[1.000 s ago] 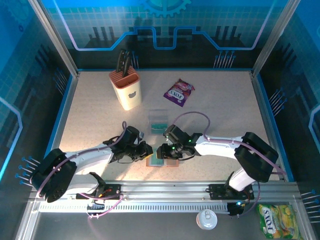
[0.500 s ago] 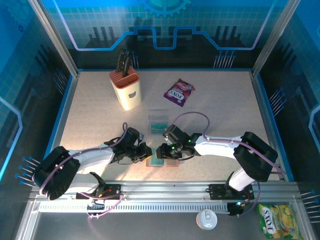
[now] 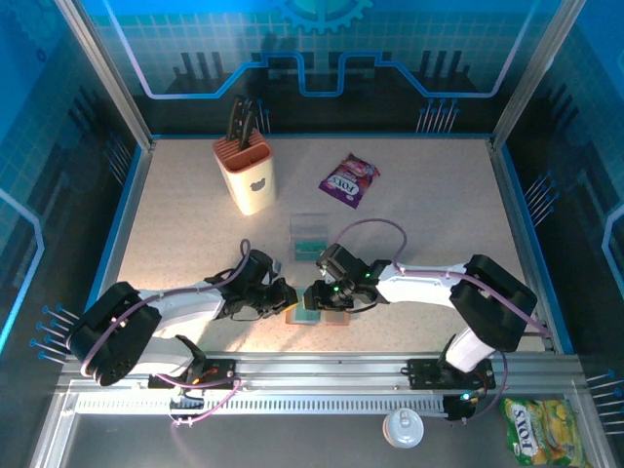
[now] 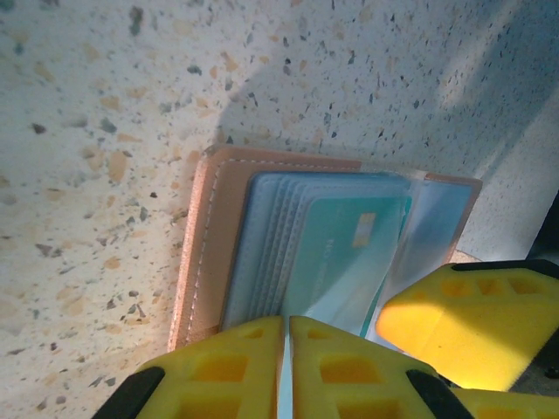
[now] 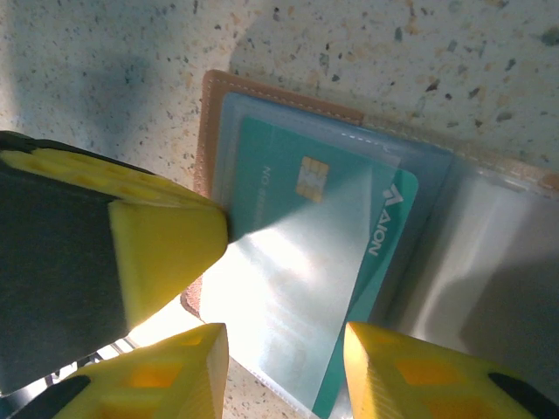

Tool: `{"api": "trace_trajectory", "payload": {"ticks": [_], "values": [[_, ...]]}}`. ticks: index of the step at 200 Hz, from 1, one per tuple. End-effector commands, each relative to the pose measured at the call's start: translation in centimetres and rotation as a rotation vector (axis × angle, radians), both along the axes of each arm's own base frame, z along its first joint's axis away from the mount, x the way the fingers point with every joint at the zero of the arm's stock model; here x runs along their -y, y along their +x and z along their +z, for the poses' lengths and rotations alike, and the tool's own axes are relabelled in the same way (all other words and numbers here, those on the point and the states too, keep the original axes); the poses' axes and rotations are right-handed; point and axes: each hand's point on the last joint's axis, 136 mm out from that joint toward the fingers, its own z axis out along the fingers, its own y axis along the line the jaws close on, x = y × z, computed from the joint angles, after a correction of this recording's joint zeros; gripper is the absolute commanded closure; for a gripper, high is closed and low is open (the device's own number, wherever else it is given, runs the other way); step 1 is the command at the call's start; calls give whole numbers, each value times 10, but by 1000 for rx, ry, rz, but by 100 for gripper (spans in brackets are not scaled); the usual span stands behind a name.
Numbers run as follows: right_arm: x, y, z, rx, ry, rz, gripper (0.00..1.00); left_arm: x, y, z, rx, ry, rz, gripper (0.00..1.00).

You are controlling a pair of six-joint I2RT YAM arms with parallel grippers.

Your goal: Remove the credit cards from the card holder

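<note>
a: where does it stand?

b: the card holder (image 4: pixel 206 253) lies open on the table (image 4: pixel 79 131), close in front of the two arms. a teal card (image 5: pixel 323 218) sits in its top sleeve, not yet out. the left gripper (image 4: pixel 286 340) has its fingers pressed together at the near edge of the sleeves (image 4: pixel 262 236). a thin pale sliver shows between them, maybe a sleeve edge, but i can't say for sure. the right gripper (image 5: pixel 284 353) has its fingers spread, one on each side of the card's near end, pinching nothing.

a: what could go wrong?

b: i'd worry most about the right fingers closing on sleeve and card together, because then the whole holder lifts or drags instead of the card sliding free. the left hold is on slick plastic, if it's a hold at all, and a slip would let the holder skate across the table. the two grippers are also crowded, with yellow pads just beside each other, so a small sideways move could knock them together.

a: what can't you make out?

b: glare whitens the lower half of the card from the right wrist, and its near end is cut off by the frame. how many cards lie in the sleeves behind it i can't tell. the other page looks glossy, possibly empty. from above, the arms cover most of the holder. the clear tray (image 3: pixel 292 234) further back holds something teal, too small to read.
</note>
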Motion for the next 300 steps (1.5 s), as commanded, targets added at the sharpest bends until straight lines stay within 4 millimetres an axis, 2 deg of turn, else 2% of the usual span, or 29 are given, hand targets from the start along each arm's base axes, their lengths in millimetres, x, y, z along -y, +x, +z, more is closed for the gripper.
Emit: {"api": "trace_trajectory", "payload": {"ticks": [1, 43, 74, 120, 191, 259, 300], "values": [[-8, -1, 1, -8, 15, 13, 59, -15, -13, -19, -57, 67, 5, 87], [-7, -2, -5, -21, 4, 11, 59, -18, -15, -19, -59, 85, 1, 87], [2, -3, -8, -18, -51, 10, 59, -19, -16, -19, -61, 87, 0, 87], [9, -1, -1, 9, -101, 28, 59, -19, -15, -18, -57, 89, 0, 87], [-2, 1, 13, 14, -40, 31, 59, -19, -14, -13, -49, 83, 4, 87], [-11, 4, 14, 3, 42, 6, 60, -21, -16, -12, -49, 84, 10, 87], [-10, 4, 9, -25, 80, -18, 60, -14, -12, -5, -35, 35, 23, 82]]}}
